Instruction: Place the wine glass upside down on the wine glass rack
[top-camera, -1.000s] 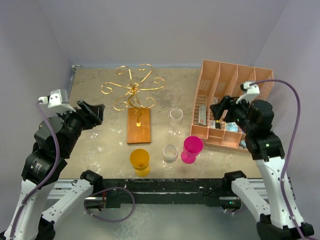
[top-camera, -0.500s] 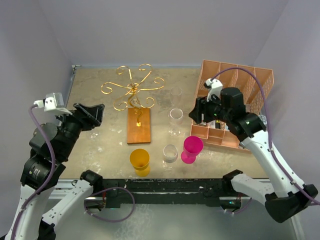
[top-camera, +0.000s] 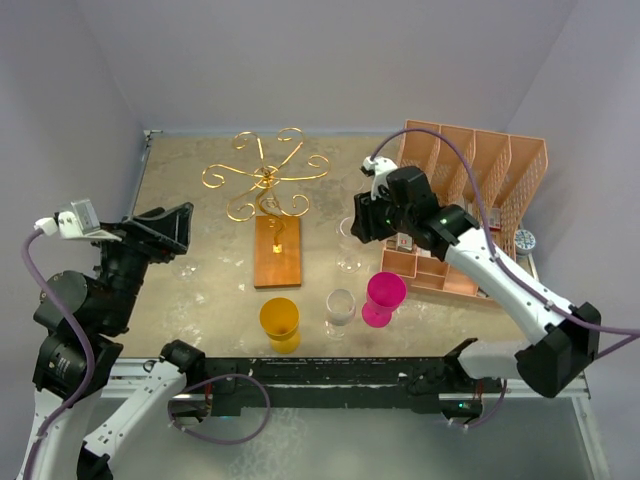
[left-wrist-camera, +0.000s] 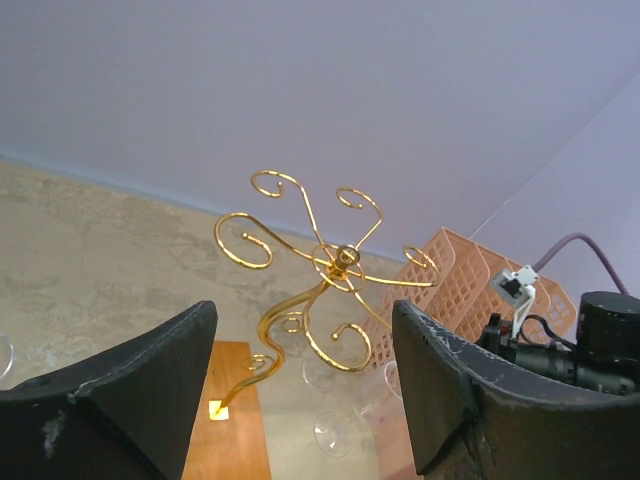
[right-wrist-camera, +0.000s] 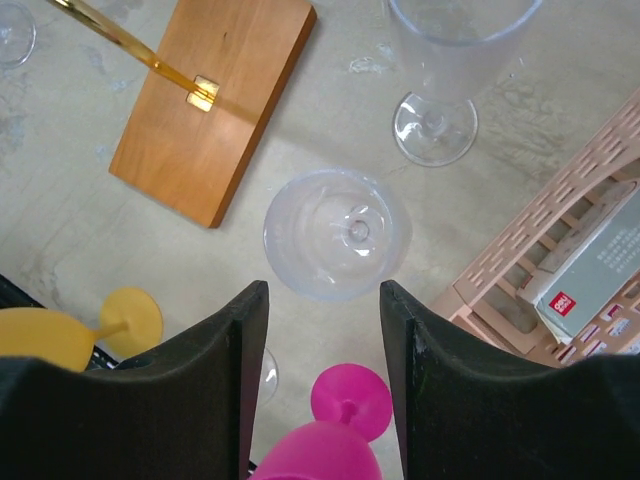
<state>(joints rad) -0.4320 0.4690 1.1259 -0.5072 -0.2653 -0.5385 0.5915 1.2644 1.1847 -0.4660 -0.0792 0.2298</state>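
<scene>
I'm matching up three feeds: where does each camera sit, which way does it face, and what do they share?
Top: above and behind the arms, looking down on the table; both arms show, with left gripper and right gripper.
Left wrist: on the left arm, facing forward and somewhat down at the rack and wall; its fingers show below.
Right wrist: on the right arm, facing down at a clear glass; its fingers show below it.
Shared: both wrist views show the rack's base.

on the surface (top-camera: 190, 300), the wine glass rack (top-camera: 277, 250) stands at 9 o'clock of the wine glass (top-camera: 350, 243), the slotted organizer (top-camera: 480, 170) at 3 o'clock, a stemmed cup (top-camera: 383, 298) at 5 o'clock.
</scene>
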